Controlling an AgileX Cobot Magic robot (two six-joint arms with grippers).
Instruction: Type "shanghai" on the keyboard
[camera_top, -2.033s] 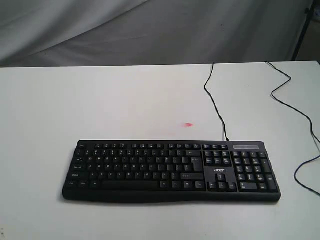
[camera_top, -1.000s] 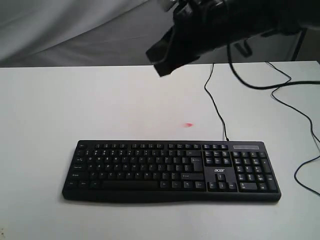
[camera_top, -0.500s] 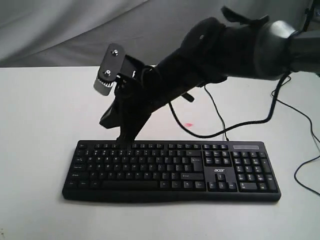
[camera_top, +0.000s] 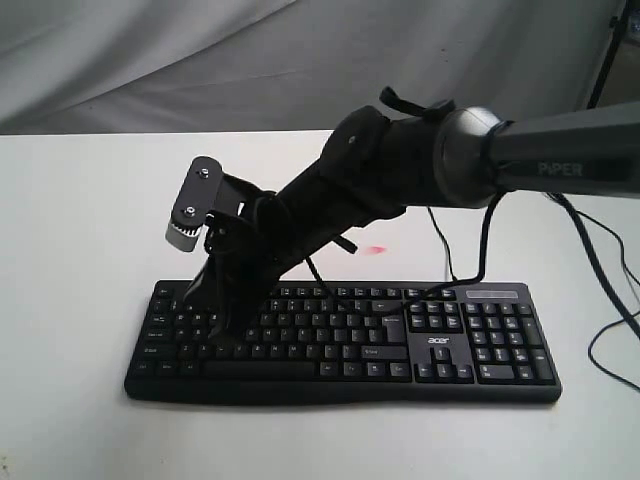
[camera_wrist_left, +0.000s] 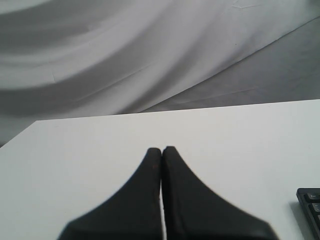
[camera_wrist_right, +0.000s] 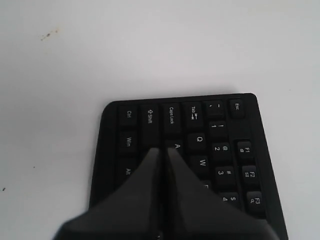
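From where I stand, the left claw (camera_wrist_left: 161, 149) has its two fingers pressed flat together over bare white bench (camera_wrist_left: 75, 150), and only a corner of the black keyboard (camera_wrist_left: 311, 202) shows off to one side of it. The right claw (camera_top: 222, 338), closed just as tight on nothing, reaches in on its long dark arm (camera_top: 420, 165) toward the keyboard's left-hand keys, tips at the edge of the A key (camera_wrist_right: 176, 146) near Caps Lock (camera_wrist_right: 172, 116). I cannot tell whether a key is pressed down. The rest of the keyboard, number pad (camera_top: 508, 345) included, stretches rightward from that claw, with a small red mark (camera_top: 376, 250) on the bench beyond it.
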